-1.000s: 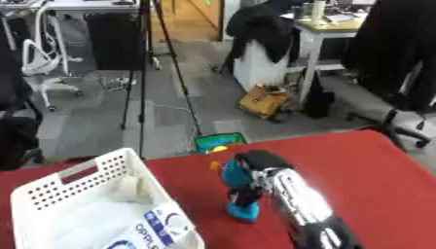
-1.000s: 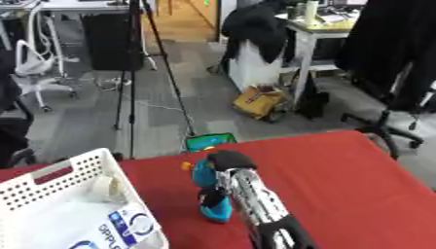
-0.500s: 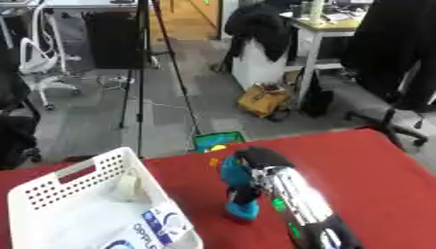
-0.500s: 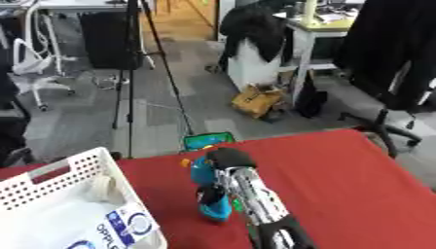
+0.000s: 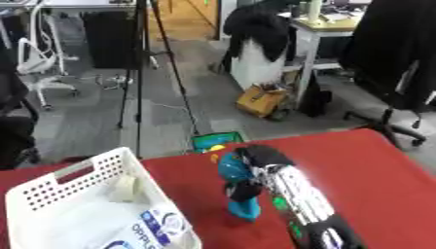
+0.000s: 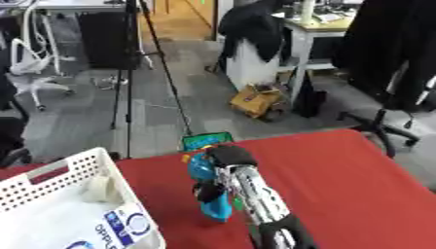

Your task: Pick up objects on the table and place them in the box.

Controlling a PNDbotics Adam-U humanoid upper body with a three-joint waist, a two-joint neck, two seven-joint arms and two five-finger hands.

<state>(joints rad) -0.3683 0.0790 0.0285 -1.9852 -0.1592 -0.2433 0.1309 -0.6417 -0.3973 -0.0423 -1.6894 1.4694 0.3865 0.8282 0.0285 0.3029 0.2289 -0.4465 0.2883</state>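
A teal toy power drill [image 5: 238, 188] stands upright on the red table [image 5: 366, 165], a little right of the white perforated box [image 5: 77, 204]. My right hand [image 5: 260, 158] reaches in from the lower right and is curled round the drill's handle. The arm [image 5: 298, 204] hides the drill's right side. Inside the box lie a roll of tape [image 5: 123, 188] and a white packet with blue print [image 5: 153, 228]. My left hand shows in no view.
The table's far edge runs just behind the drill; a small green and yellow thing [image 5: 214, 142] sits past it. Beyond are a tripod [image 5: 140, 73], office chairs [image 5: 396, 73] and a cardboard box [image 5: 262, 101] on the floor.
The whole picture has shifted slightly, so the camera moved. My right hand stays curled round the drill's handle; the drill still stands at the same place beside the box.
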